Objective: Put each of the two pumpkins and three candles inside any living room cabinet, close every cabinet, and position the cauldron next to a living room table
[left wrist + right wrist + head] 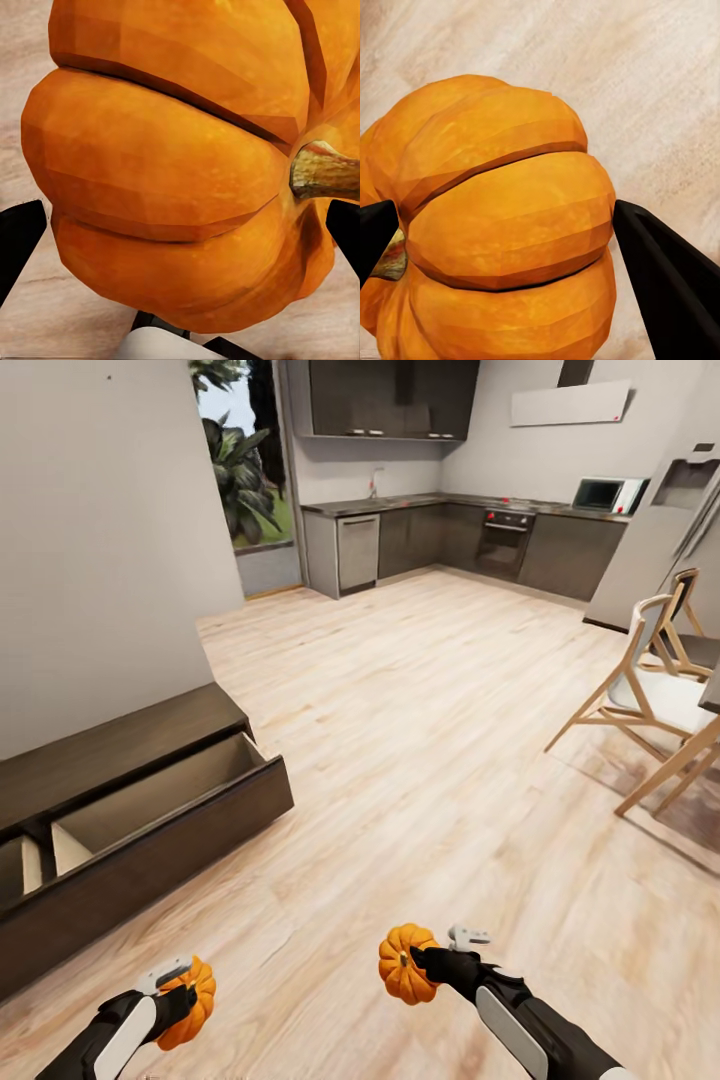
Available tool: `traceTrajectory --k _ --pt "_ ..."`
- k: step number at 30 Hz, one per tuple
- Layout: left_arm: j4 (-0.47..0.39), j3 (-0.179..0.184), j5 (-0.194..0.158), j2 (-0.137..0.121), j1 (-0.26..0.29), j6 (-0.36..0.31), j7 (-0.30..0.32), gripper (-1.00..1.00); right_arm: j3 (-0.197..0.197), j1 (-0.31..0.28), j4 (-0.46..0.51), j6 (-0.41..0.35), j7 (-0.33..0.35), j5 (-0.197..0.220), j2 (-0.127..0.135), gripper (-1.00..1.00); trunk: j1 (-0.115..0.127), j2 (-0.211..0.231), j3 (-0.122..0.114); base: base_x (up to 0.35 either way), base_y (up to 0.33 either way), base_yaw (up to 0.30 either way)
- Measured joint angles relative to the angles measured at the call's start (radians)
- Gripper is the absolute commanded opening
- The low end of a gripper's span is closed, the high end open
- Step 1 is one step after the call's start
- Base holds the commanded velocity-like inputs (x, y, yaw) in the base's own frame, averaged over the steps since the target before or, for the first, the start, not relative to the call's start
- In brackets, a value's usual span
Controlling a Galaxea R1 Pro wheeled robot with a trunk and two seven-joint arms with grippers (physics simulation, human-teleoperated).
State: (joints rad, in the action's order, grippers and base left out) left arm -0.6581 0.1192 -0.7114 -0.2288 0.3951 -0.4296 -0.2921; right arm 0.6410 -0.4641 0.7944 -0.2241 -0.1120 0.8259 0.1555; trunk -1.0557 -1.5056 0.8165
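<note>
Pumpkin, left: orange, held up over the wood floor (420, 760) at the low left of the head view (190, 1000); big and close in the left wrist view (180, 165), brown stem (324, 171) poking out to one side.
Pumpkin, right: orange, held up near the low middle of the head view (403, 963); seen from its side in the right wrist view (502, 225), a bit of stem at the edge.
Left tool (178, 992): closed tight on the left pumpkin; black fingers (19, 236) on both sides of it in the left wrist view.
Right tool (428, 960): closed tight on the right pumpkin; black fingers (667, 289) pressing both sides in the right wrist view.
Cabinet (130, 800): long, low, dark brown, by the grey wall on the left in the head view; two drawers (170, 800) pulled out, pale inside; well apart from both pumpkins.
Far room: dark kitchen cupboards (470, 540), an oven (505, 545), green plants (240, 470) past the window.
Right side: wooden chairs (650, 690) on the floor.
</note>
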Motion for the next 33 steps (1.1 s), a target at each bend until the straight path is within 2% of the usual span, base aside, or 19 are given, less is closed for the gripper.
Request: traceTrajectory --k 4,12,26,33 --pt "0.000 0.000 0.000 0.000 0.000 0.000 0.001 -1.00 0.000 0.000 0.001 0.000 -0.002 0.000 -0.001 -1.00 0.015 0.028 -0.013 0.000 0.000 0.087" --pt "0.000 0.003 0.000 0.001 0.000 0.000 0.002 -1.00 0.001 0.000 0.000 0.000 -0.005 -0.001 -0.002 -1.00 0.016 0.028 -0.017 0.026 0.000 0.221" --pt "0.000 0.003 0.001 0.001 0.000 0.000 0.002 -1.00 0.004 0.000 0.000 0.000 -0.005 -0.001 -0.009 -1.00 0.016 0.028 -0.027 0.289 -0.040 0.262" --pt "0.001 0.003 0.001 0.002 0.000 0.000 0.002 -1.00 0.033 0.000 0.000 0.000 -0.007 -0.001 -0.009 -1.00 0.016 0.028 -0.032 0.249 -0.199 0.263"
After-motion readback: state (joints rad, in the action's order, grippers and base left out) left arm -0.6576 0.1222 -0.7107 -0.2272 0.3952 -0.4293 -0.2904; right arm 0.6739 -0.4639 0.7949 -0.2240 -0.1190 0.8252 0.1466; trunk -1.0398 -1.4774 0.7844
